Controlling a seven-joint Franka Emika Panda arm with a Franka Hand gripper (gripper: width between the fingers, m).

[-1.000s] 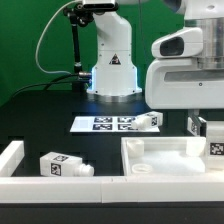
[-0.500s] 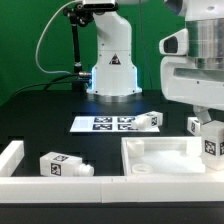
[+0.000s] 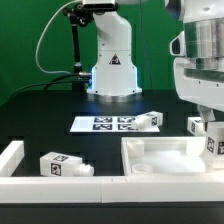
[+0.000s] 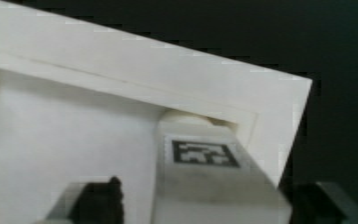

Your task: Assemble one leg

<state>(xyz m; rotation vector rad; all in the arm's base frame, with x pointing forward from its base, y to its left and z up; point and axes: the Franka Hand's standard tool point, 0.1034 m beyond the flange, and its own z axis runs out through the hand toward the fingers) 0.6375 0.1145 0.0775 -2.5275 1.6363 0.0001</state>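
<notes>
My gripper point(image 3: 211, 127) hangs at the exterior view's right edge and is opening around a leg point(image 3: 213, 144), a chunky white peg with a black-and-white tag. The leg stands upright at the near right corner of the large white square panel point(image 3: 165, 160). In the wrist view the leg point(image 4: 208, 160) runs between my two dark fingers point(image 4: 99, 200) down to the panel's raised corner point(image 4: 229, 95); my gripper point(image 4: 211, 198) opens around it. Whether the leg's end touches the panel is hidden.
A second leg point(image 3: 196, 125) lies just behind the first one. A third leg point(image 3: 148, 120) lies at the right end of the marker board point(image 3: 105, 124). Another leg point(image 3: 65, 165) lies at front left beside a white rim piece point(image 3: 10, 157). The robot base point(image 3: 112, 70) stands behind.
The arm's wrist and hand have shifted toward the exterior view's right over the last second. The first leg has stayed at nearly the same spot over the panel's corner.
</notes>
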